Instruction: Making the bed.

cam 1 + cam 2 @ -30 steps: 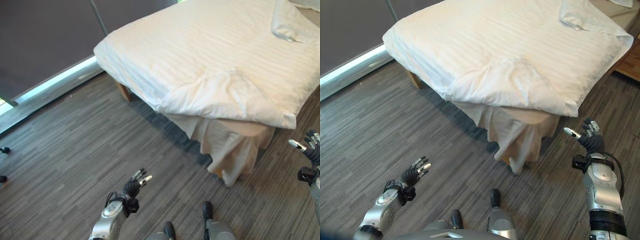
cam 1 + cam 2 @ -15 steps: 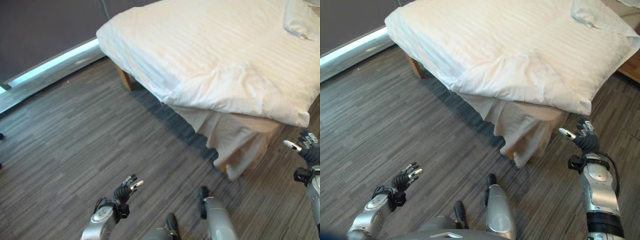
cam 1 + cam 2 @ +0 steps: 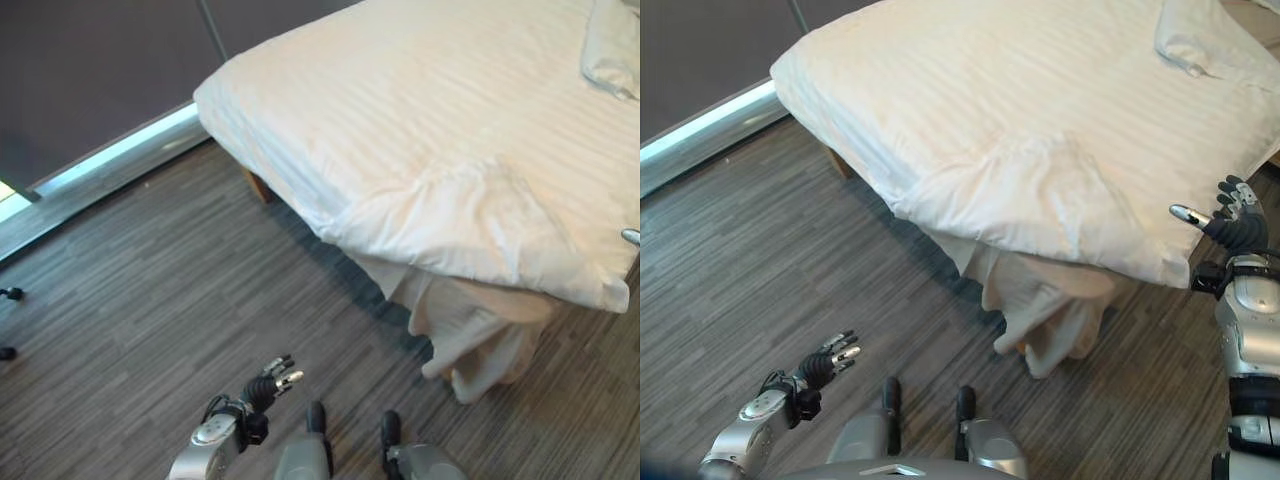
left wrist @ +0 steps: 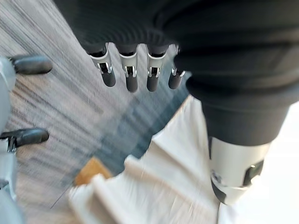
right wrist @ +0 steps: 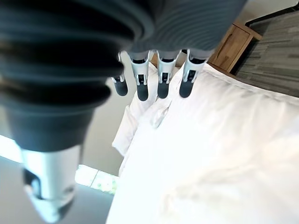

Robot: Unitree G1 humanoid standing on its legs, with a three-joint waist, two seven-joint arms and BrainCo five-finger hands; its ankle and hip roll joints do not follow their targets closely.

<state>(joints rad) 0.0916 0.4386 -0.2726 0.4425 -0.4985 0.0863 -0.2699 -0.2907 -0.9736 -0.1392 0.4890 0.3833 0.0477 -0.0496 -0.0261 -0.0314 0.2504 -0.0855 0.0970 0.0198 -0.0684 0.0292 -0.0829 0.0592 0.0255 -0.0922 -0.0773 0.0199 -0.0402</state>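
The right hand [image 3: 1237, 228] has risen, fingers relaxed and empty, to just beside the near corner of the white striped duvet [image 3: 1040, 130] on the bed (undersheet [image 3: 1045, 310] dangling below); the left hand [image 3: 823, 366] hangs loose, low over the grey floor [image 3: 150, 290]. A grasp looks near.

No readable text, label, brand, number or sign is to be found anywhere in the views.
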